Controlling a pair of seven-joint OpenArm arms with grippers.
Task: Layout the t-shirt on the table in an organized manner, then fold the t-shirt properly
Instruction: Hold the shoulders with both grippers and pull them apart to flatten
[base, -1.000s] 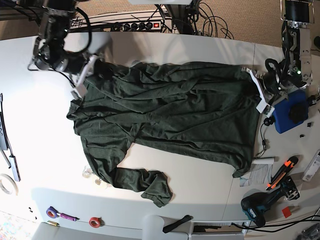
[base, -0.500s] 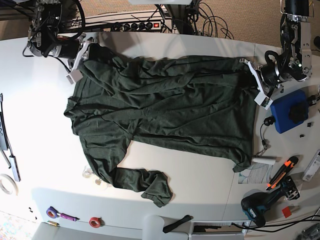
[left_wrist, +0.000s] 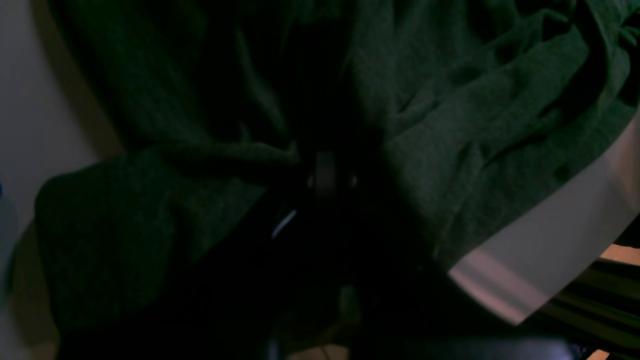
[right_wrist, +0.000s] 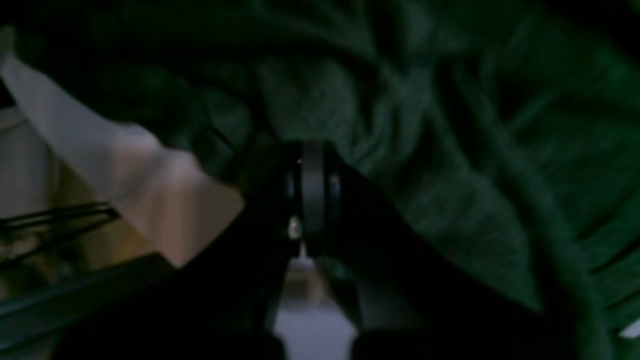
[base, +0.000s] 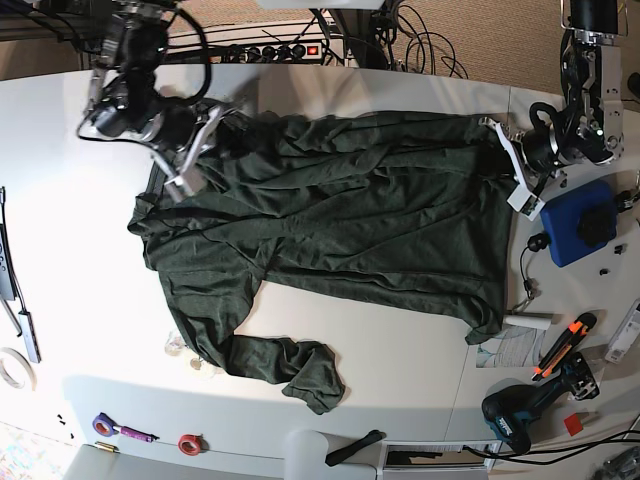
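The dark green t-shirt lies spread and wrinkled across the white table, with one sleeve bunched toward the front. My right gripper, at the base view's upper left, is shut on the t-shirt's far left corner. In its wrist view the shut gripper has fabric bunched around it. My left gripper, at the upper right, is shut on the shirt's far right corner. Folds of the shirt crowd around it in the dark left wrist view.
A blue box sits right of the shirt. A drill and an orange cutter lie at the front right. Tape rolls rest near the front edge. A power strip and cables run along the back.
My right gripper has swung right and toward the front, carrying the shirt's left corner with it. The left gripper pulled its corner back earlier and now holds nearly still.
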